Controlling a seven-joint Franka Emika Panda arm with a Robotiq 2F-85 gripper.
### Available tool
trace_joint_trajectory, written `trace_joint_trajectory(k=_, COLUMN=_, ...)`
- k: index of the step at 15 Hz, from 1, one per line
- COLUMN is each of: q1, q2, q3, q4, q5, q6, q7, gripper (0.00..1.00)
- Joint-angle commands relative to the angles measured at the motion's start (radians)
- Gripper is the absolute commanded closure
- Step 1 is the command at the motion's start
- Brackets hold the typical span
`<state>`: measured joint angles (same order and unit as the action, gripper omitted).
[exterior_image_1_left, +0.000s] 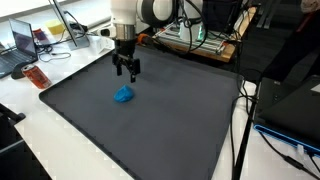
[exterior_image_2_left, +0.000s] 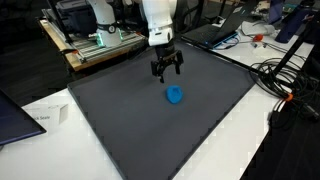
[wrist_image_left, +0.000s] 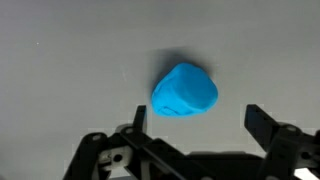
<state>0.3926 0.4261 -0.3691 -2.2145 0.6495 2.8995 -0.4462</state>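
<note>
The claw (exterior_image_1_left: 126, 72) hangs over the dark grey surface (exterior_image_1_left: 180, 120) with its fingers spread wide, holding nothing. A small blue lump (exterior_image_1_left: 123, 95) lies on the surface just below it, clear of the claw. In the wrist view the lump shows between both fingers, touching neither.

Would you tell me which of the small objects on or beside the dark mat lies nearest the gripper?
The blue lump, alone on the dark mat just below the gripper, jaws open. The orange-red item lies off the mat, on the white table.
</note>
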Motion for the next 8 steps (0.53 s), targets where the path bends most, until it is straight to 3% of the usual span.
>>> trace_joint_trajectory(k=1, q1=0.089, q2=0.009, q3=-0.120, q4=0.096, q5=-0.153, q6=-0.191, q7=0.146, gripper=0.00)
trace_joint_trajectory(k=2, q1=0.097, q2=0.013, q3=-0.134, q4=0.127, q5=-0.180, q6=-0.245, q7=0.169, gripper=0.00)
trace_joint_trajectory(k=3, q1=-0.036, q2=-0.010, q3=-0.005, q4=0.150, q5=-0.319, q6=-0.266, q7=0.270, gripper=0.00)
trace_joint_trajectory(k=5, q1=-0.118, q2=0.008, q3=0.071, q4=0.237, q5=-0.450, q6=-0.381, q7=0.374, gripper=0.00)
trace_joint_trajectory(k=8, q1=-0.215, q2=0.047, q3=0.169, q4=0.362, q5=-0.545, q6=-0.544, q7=0.465, gripper=0.00)
